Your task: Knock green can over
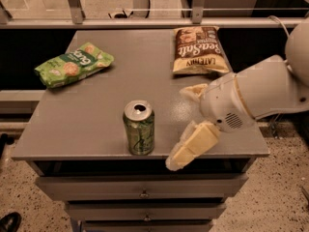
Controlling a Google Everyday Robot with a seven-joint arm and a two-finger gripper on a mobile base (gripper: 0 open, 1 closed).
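Approach step: gripper [179,127] hangs just beside the green can [139,127], fingers spread wide and empty, can upright near the front edge of the table [96,105]; next move likely needs a sideways sweep into the can's upper half to tip it.

One green can [139,127] is counted on the one worktop [96,110]. Two snack bags are recorded: one green bag [73,67] and one brown bag [198,50]. One claw [179,128] is noted at the front right edge, just right of the can, with two fingers [190,146] set apart.
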